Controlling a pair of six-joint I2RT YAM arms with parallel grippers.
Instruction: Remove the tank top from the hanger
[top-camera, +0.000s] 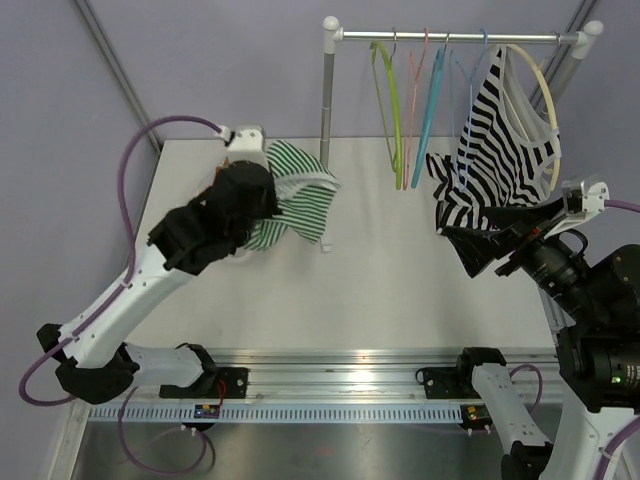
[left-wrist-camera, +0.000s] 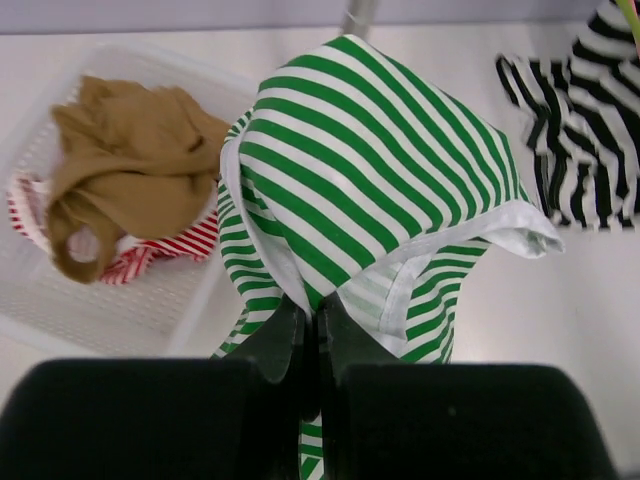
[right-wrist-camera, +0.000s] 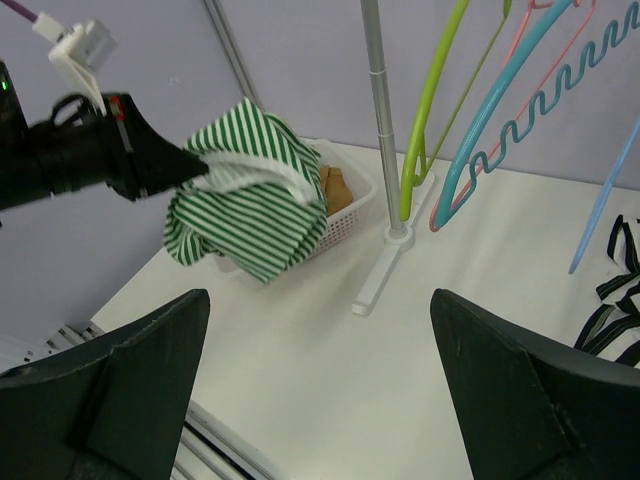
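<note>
White surface (top-camera: 380, 280) ahead of me, with a clothes rail (top-camera: 450, 37) across its far edge. My left gripper (left-wrist-camera: 312, 330) is clamped tight on a fold of the green striped tank top (left-wrist-camera: 370, 170). That top is off any hanger and dangles in the air near the basket (left-wrist-camera: 90, 310), which holds a brown garment (left-wrist-camera: 130, 150). My right gripper (right-wrist-camera: 318, 360) stands wide and holds nothing. It sits just below the black-and-white tank top (top-camera: 500, 140), which hangs on the cream hanger (top-camera: 545, 80) at the rail's right end.

I judge the job is to put the green top down, then free the black-and-white one. I'd carry the left arm over the middle of the basket before letting go, low enough that the cloth folds in rather than draping over the rim. For the next top, I'd pinch one shoulder strap near the hanger's arm and slide it outward along that arm. Pulling straight down could make the hanger jump off the rail.
</note>
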